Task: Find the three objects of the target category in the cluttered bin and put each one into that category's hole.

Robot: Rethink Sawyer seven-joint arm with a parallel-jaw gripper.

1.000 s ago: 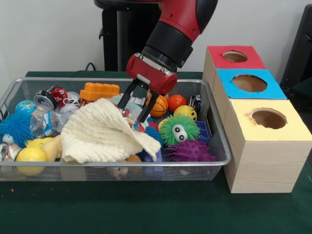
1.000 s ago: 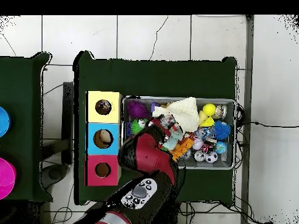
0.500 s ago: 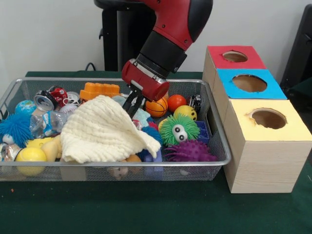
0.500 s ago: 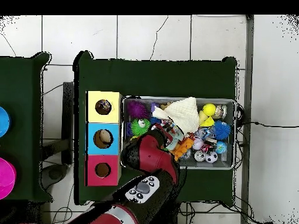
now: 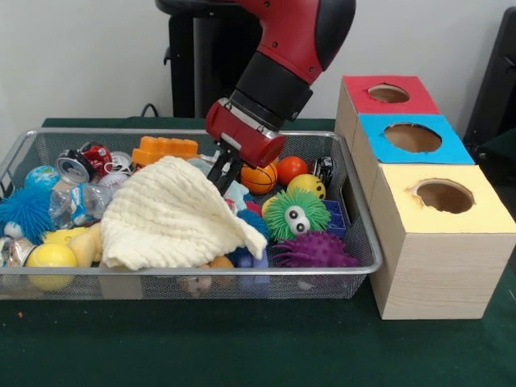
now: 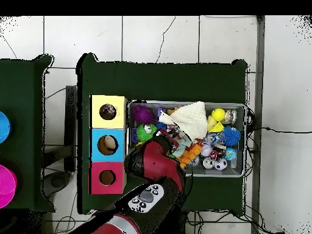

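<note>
Since a second ago, the end effector (image 5: 223, 176) has brought its fingers from spread to pressed together, and over the last half second it has shifted slightly to the picture's right. We see it now with fingers pressed together, its tips sunk into the clutter of the bin (image 5: 201, 272) at the back edge of the cream cloth (image 5: 169, 218). Just under the tips lies a pale wad (image 5: 235, 196) with coloured patches, which we take for one of the three objects. We cannot tell whether the fingers actually pinch it, because the cloth fold and nearby toys hide the contact.

The hole (image 5: 444, 196) in the yellow box top stands outside the bin, past its right end wall in the front view, to the right of the end effector and nearer the camera. The green ball (image 5: 296, 214) and purple ball (image 5: 314, 251) lie low in the bin between the two. From overhead the same hole (image 6: 108, 111) lies left of the bin's end. The blue and red boxes sit beside it on the desk (image 5: 242, 347).

We judge that the coming move turns on that diagonal. It calls for a lift clear of the mesh rim, then travel along the bin's long axis to the yellow top. The cloth may drag up with the wad.
</note>
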